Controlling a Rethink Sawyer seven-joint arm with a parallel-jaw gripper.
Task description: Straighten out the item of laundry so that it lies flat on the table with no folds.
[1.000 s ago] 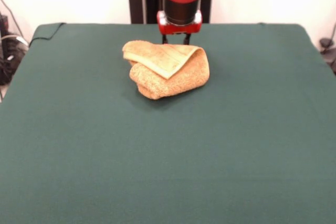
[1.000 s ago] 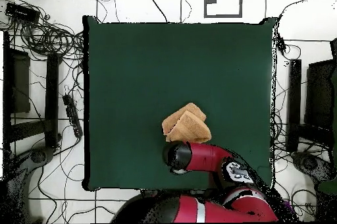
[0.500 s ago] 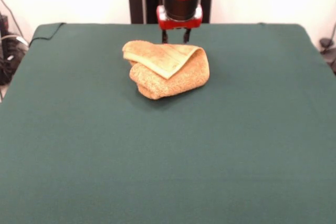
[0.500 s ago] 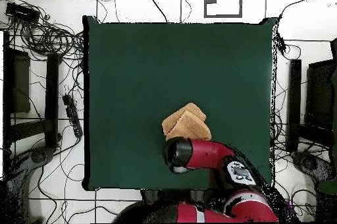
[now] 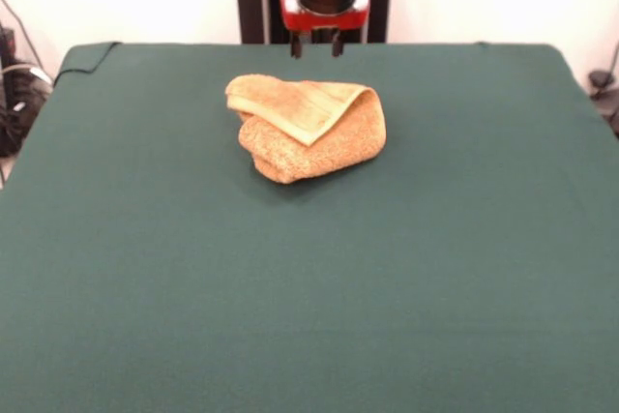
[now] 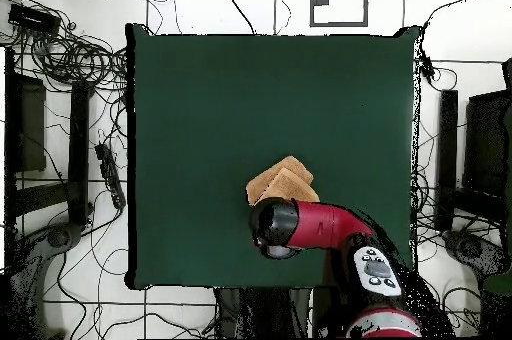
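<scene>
The tan-orange terry hand towel [image 5: 307, 127] lies doubled over in a bunch on the far middle of the dark green fabric-covered desk [image 5: 309, 297], so flattening is barely begun. The red-and-black gripper [image 5: 315, 45] hangs beyond it, jaws seemingly apart, holding nothing.

Soft even light (faint shadows), slight blur

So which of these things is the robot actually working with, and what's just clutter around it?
Part of the job:
- towel, folded over on itself
- green table
- gripper, raised behind the towel, holding nothing

Just lying about:
- cables on the floor beside the table
</scene>
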